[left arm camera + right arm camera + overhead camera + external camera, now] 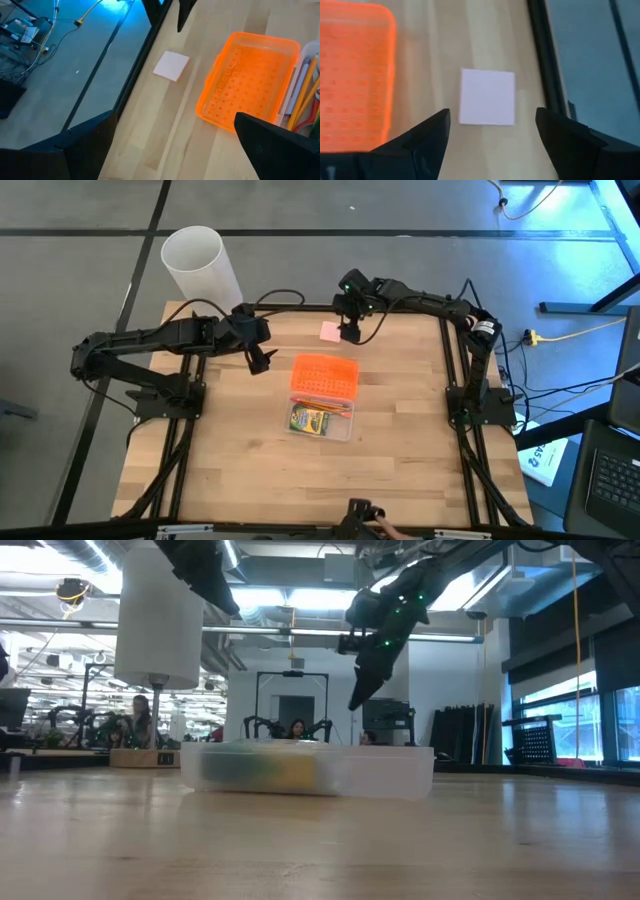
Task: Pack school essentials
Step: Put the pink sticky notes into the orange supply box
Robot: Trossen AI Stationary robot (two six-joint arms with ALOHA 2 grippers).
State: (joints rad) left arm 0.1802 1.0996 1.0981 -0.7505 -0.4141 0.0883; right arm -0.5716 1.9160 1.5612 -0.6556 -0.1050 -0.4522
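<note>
The right gripper (490,131) hangs just above the pink sticky-note pad near the far edge of the tabletop (240,470), its jaws open and holding nothing. The left gripper (262,361) waits beside the orange lid (324,375), jaws wide open and empty. The crayon box (312,420) and pencils (306,90) lie in the clear box (345,430); no writing can be read.

The bench (250,470) is pale, matt planked wood, the lid (323,375) translucent glossy orange plastic with a dimpled face, the sticky-note pad smooth and matt.
</note>
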